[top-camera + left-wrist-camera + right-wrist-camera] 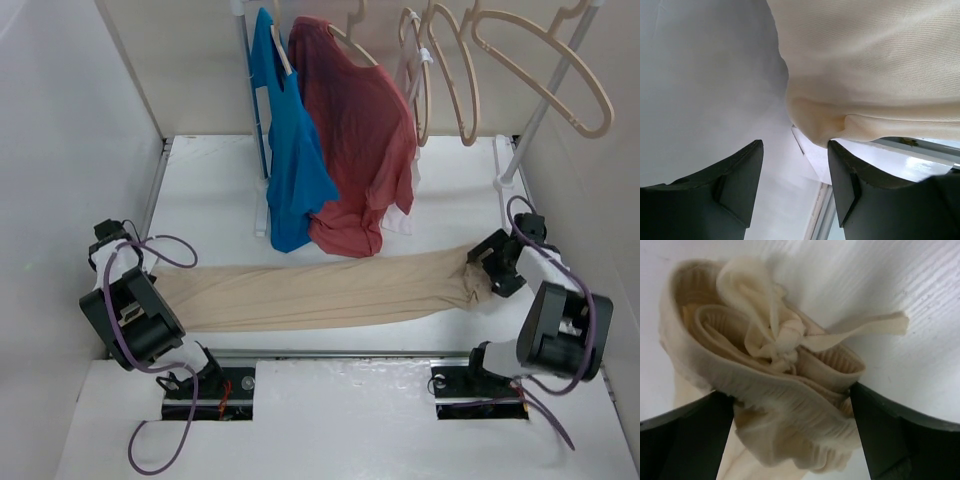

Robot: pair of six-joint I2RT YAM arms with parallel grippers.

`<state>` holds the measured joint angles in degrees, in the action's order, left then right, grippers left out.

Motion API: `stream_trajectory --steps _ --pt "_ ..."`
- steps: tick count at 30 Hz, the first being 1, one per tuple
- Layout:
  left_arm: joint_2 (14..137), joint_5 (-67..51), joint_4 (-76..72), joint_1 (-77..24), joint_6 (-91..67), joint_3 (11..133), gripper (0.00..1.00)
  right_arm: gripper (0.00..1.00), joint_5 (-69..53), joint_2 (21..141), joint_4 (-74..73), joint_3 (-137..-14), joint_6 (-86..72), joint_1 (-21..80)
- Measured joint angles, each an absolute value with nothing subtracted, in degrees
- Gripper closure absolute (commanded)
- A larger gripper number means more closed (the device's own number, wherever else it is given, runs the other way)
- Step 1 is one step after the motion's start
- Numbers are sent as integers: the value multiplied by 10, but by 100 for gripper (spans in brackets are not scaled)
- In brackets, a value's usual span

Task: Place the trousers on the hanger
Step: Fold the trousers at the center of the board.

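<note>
The beige trousers [320, 290] lie stretched flat across the table from left to right. My left gripper [145, 280] is at their left end. In the left wrist view it [795, 145] is open with nothing between the fingers, and the cloth's edge [865, 65] hangs just above the right fingertip. My right gripper [480, 275] is at the bunched waistband. In the right wrist view it [792, 392] stands wide open around the crumpled waistband [780, 365] with its knotted drawstring [782, 347]. A pale tan hanger [545, 75] hangs empty on the rack at the back right.
A blue T-shirt [290, 150] and a red T-shirt [360, 150] hang on the rack above the table's back, with a small white garment [400, 220] behind the red one. More tan hangers [450, 80] hang beside them. A white rack pole [545, 110] slants at the right.
</note>
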<state>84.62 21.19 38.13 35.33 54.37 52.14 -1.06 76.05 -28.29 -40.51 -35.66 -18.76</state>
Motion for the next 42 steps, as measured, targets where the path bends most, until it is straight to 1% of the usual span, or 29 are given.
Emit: stream_trajectory --steps 4,5,6,7,8,9,10,11,15,18,23,28,32,35,39,42 --pt "846 211 384 354 539 521 48 0 23 838 -282 -451 -363 -179" --pt "846 210 385 354 539 521 48 3 34 848 -282 -460 -363 -170" --pt "846 210 385 354 538 521 48 11 43 855 -281 -465 -363 -162" --pt "846 209 385 354 538 521 48 40 48 859 -280 -468 -363 -155" --pt "846 209 385 354 538 521 48 53 51 861 -278 -469 -361 -151" --pt "846 208 385 354 538 521 48 64 51 864 -277 -469 -364 -150" --pt "846 206 385 354 537 521 48 84 47 867 -275 -469 -365 -150" --pt "846 203 385 354 536 521 48 100 44 868 -274 -469 -363 -153" --pt "846 174 395 354 531 533 48 100 41 871 -287 -484 -355 -185" --pt "846 136 418 351 524 570 48 100 57 856 -310 -507 -338 -229" --pt "846 41 453 325 501 655 48 100 145 748 -348 -561 -314 -262" --pt "847 -35 474 266 465 678 48 100 222 660 -359 -637 -293 -262" --pt "847 -58 463 189 430 648 48 100 263 632 -374 -667 -281 -258" --pt "851 -70 454 129 401 610 48 100 313 614 -395 -677 -274 -227" --pt "857 -81 437 47 373 557 48 100 394 600 -425 -706 -269 -139" --pt "858 -70 421 -9 353 535 48 100 453 599 -443 -743 -283 -10"
